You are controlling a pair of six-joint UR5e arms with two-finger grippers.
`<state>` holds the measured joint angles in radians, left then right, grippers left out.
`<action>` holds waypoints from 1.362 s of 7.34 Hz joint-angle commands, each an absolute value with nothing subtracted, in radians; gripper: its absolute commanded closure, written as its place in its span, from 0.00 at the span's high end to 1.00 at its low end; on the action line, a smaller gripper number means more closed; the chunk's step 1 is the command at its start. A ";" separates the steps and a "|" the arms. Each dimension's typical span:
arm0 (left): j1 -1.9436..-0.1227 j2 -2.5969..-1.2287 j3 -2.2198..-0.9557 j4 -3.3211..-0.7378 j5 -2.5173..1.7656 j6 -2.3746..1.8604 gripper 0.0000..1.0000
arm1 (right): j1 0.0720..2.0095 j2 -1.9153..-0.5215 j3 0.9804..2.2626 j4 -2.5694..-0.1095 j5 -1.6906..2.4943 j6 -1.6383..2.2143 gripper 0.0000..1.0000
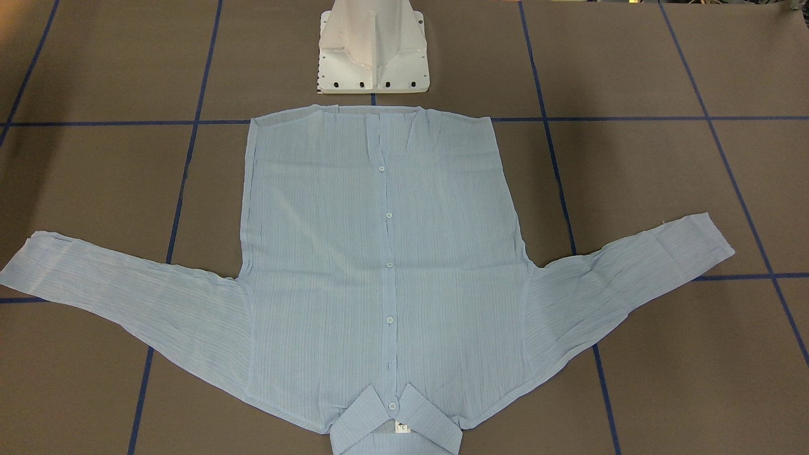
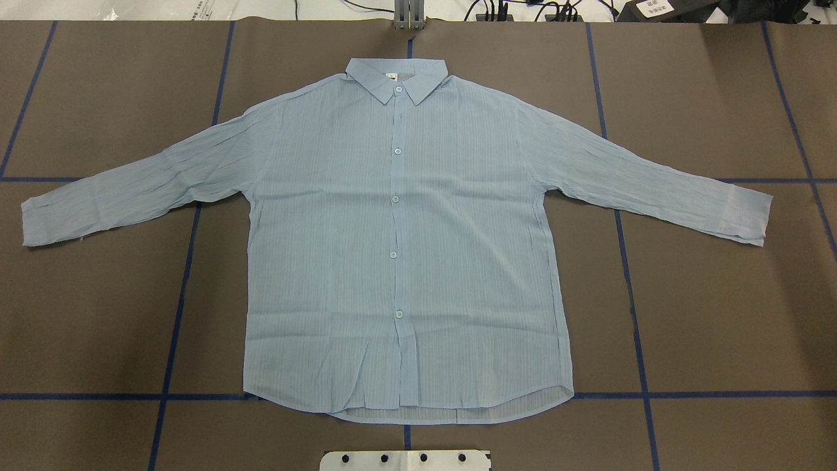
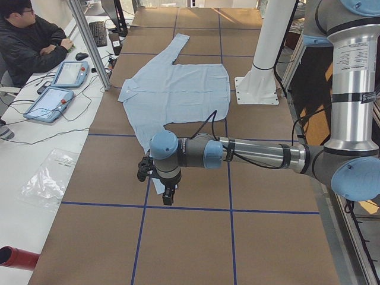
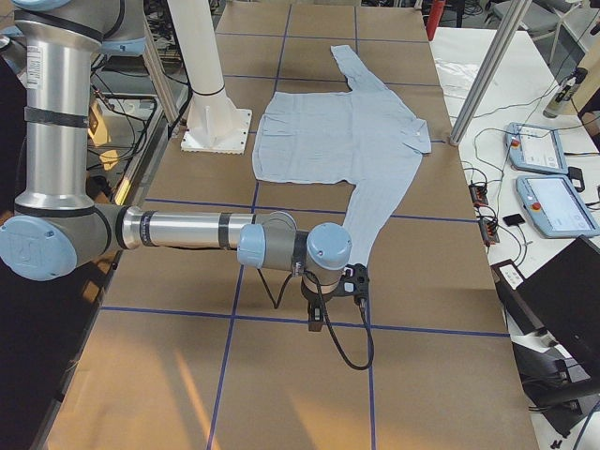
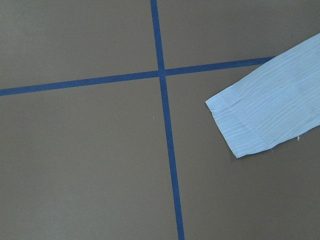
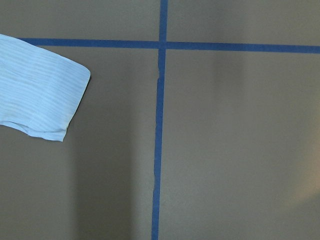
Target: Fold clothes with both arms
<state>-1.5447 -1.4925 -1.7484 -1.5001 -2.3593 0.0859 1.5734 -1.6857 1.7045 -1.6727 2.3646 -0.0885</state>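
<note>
The light-blue striped shirt lies flat on the brown table, buttoned front up, collar away from the robot, both sleeves spread out to the sides. It also shows in the front view. My left gripper hangs over the table near the left sleeve's end; its wrist view shows that cuff. My right gripper hangs near the right sleeve's end; its wrist view shows that cuff. Neither touches the shirt. I cannot tell whether either is open or shut.
The white pedestal base stands just behind the shirt's hem. Blue tape lines grid the table. An operator sits at a side desk with teach pendants. The pendants lie beside the table's far edge.
</note>
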 commanded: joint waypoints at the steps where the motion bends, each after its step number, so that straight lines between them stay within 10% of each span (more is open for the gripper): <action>1: -1.545 -1.494 -1.749 -1.500 -2.359 0.086 1.00 | 1.574 -1.681 1.707 -1.674 2.367 -0.087 1.00; 10: -1.549 -1.556 -1.773 -1.525 -2.388 0.092 1.00 | 1.568 -1.638 1.646 -1.567 2.424 -0.060 1.00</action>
<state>-1.5485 -1.5568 -1.7747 -1.5177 -2.3670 0.0899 1.5709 -1.6367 1.6809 -1.6191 2.4213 -0.0831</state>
